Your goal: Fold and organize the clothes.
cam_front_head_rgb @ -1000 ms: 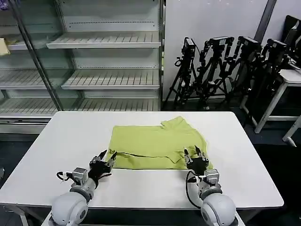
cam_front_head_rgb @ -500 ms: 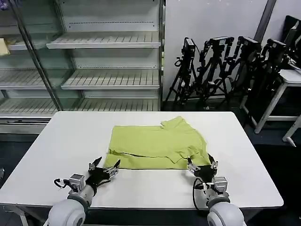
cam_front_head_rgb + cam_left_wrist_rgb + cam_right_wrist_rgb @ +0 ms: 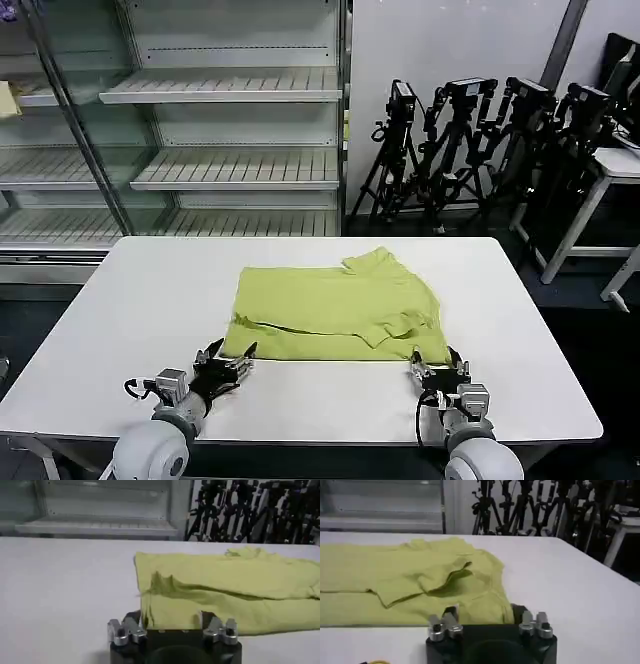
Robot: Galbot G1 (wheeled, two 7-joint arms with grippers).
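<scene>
Both grippers pulled back to lower frame: left gripper, right gripper, fingers open, empty. Shirt soft, limp; grasp near hem corners.

Bare table all round the T-shirt; tripods well behind.

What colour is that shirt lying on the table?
Plain lime yellow-green; no print is visible on the T-shirt as it lies. The head view shows it best.
</scene>
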